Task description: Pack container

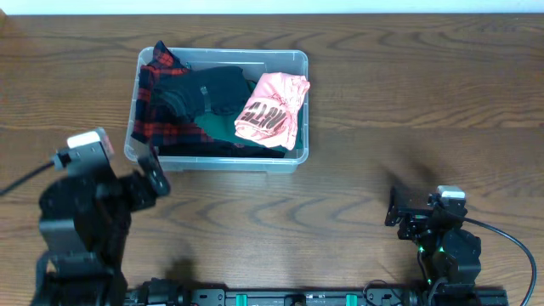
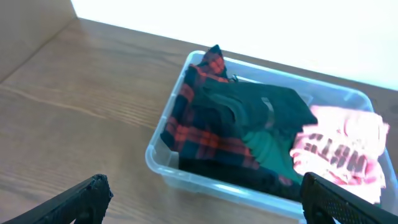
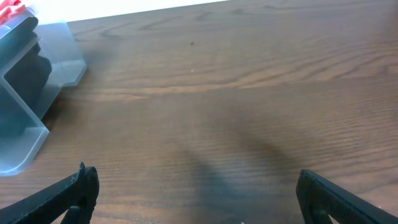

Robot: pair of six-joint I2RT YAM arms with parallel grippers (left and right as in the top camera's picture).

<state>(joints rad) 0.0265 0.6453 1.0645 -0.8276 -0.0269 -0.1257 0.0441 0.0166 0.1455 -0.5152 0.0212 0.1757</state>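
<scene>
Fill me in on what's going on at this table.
Nothing is being handled right now. Both arms sit near the table's front edge, with the left gripper and right gripper open and empty. The clear container already holds clothes: a red-and-black plaid shirt on the left, a black garment in the middle and a pink shirt at the right end.

A dark wood-grain table (image 1: 408, 102) is seen. A red-and-black plaid cloth (image 1: 151, 106) is bunched at the left and overlapped by a black garment (image 1: 208, 92). A green cloth (image 1: 219, 127) is tucked under the black one. A pink shirt (image 1: 272, 110) with dark lettering is folded at the right.
</scene>
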